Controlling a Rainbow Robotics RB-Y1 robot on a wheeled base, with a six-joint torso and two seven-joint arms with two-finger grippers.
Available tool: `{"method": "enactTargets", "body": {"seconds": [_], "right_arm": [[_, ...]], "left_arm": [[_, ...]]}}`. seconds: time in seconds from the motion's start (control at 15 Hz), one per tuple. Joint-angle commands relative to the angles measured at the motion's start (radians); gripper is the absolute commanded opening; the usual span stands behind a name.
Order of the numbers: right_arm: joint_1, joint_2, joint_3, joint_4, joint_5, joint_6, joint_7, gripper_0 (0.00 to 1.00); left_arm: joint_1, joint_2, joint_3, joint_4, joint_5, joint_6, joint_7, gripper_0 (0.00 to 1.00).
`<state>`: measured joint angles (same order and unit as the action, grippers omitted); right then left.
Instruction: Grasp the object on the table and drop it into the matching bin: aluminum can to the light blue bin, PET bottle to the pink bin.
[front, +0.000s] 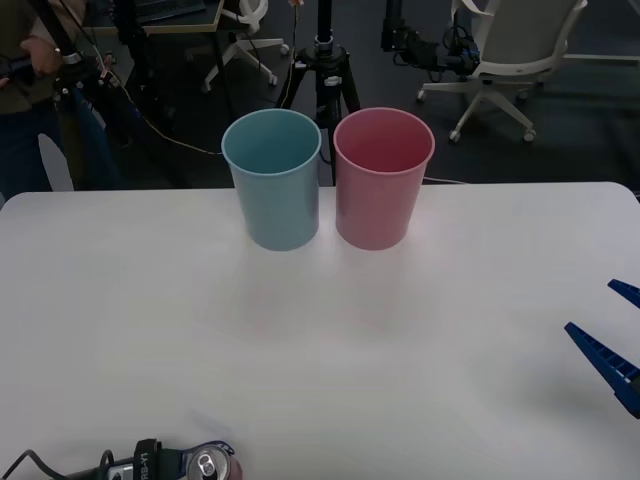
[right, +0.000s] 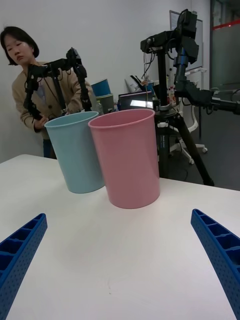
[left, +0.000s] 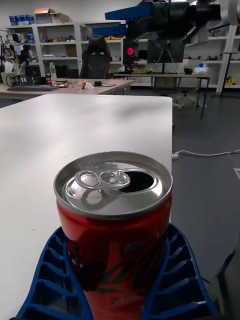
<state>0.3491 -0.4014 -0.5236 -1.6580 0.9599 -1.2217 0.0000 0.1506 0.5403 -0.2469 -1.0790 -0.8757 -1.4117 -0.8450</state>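
the left gripper (left: 120, 280) is clamping the can (left: 114, 220) at the counter's (front: 320, 330) six o'clock edge; the right gripper (right: 120, 260) is waiting, fingers apart. a slipping grip or clipping the blue bin (front: 272, 178) at twelve o'clock could be spilling it.

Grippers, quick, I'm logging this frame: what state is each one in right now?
Left gripper: shut on the red can, upright, near the table's front edge.
Right gripper: open, holding nothing, facing the pink bin.
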Motion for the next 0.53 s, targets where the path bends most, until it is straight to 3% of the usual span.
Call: {"method": "enactTargets", "body": {"seconds": [0.07,0.27,0.53], "right_arm": [[0.000,0.000,0.000,0.000,0.000,0.000,0.000,1.00],[0.000,0.000,0.000,0.000,0.000,0.000,0.000,1.00],[0.000,0.000,0.000,0.000,0.000,0.000,0.000,1.00]], "left_arm": [[0.047,0.017,0.035,-0.110,0.000,0.034,0.103,0.12],[0.121,0.029,0.098,-0.268,0.009,0.135,0.181,0.12],[0.144,0.049,0.135,-0.349,0.070,0.250,0.211,0.12]]}}
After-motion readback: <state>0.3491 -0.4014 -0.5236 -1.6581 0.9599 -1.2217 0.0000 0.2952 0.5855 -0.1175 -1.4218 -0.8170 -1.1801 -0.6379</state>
